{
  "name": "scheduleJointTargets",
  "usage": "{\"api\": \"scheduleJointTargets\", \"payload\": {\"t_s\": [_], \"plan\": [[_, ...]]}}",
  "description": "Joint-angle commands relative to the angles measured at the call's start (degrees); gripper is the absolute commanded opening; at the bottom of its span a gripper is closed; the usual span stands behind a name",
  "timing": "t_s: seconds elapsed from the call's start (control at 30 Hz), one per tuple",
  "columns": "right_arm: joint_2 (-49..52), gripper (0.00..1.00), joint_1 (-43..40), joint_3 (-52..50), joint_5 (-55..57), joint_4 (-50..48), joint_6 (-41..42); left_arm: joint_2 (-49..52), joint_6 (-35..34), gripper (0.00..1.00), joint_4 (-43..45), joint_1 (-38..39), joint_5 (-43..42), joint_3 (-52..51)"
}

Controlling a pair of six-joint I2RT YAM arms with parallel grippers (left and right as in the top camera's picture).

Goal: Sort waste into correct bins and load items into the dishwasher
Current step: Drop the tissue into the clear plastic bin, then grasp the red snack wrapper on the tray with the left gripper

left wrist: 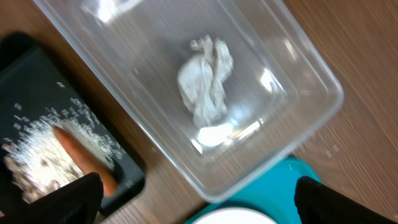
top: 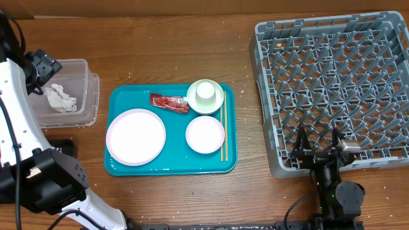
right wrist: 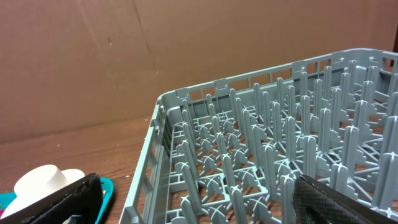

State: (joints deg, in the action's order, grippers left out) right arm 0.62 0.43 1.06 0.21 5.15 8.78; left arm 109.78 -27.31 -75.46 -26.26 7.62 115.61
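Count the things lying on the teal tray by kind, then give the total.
White cup: 1
White dishes: 3
Red wrapper: 1
Chopstick pair: 1
Total: 6

1. Overhead, the left arm (top: 16, 115) covers the clear tub's (top: 89, 96) left end.
2. Right wrist view: the dish rack (right wrist: 249, 124) runs off the right and bottom edges.
3. Left wrist view: the black tray (left wrist: 37, 93) is cut by the left edge, and the carrot's (left wrist: 74, 149) lower end hides behind the jaws.
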Motion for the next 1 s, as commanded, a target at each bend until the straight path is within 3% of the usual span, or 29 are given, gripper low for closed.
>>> {"api": "scheduleJointTargets", "payload": {"t_s": [0.0, 0.03, 0.1, 0.27, 0.53, 0.63, 0.83, 0.97], "plan": [[-0.46, 1.0, 0.26, -0.61, -0.35, -0.33, -0.24, -0.04, 4.57, 1.0, -1.29, 0.37, -15.04, 0.81], [-0.46, 1.0, 0.24, -0.61, -0.33, -0.33, -0.24, -0.04, 9.07, 1.0, -1.33, 0.98, -22.73, 0.81], [-0.46, 1.0, 0.26, -0.61, -0.33, -0.33, -0.24, -0.04, 13.79, 1.0, -2.43, 2.54, -30.49, 0.81], [-0.46, 1.0, 0.26, -0.59, -0.33, -0.33, -0.24, 0.26, 13.18, 1.0, -6.97, 11.3, -30.16, 0.79], [-0.46, 1.0, 0.24, -0.61, -0.33, -0.33, -0.24, 4.76, 1.01, 1.0, -7.21, 27.17, -23.45, 0.63], [-0.46, 1.0, 0.26, -0.61, -0.33, -0.33, -0.24, 9.05, -6.97, 1.0, -6.71, 33.05, -20.09, 0.63], [-0.46, 1.0, 0.26, -0.61, -0.35, -0.33, -0.24, 15.32, -22.45, 1.0, -5.99, 38.21, -10.75, 0.63], [-0.46, 1.0, 0.26, -0.61, -0.35, -0.33, -0.24, 18.12, -26.67, 1.0, -5.68, 38.71, -10.27, 0.61]]}}
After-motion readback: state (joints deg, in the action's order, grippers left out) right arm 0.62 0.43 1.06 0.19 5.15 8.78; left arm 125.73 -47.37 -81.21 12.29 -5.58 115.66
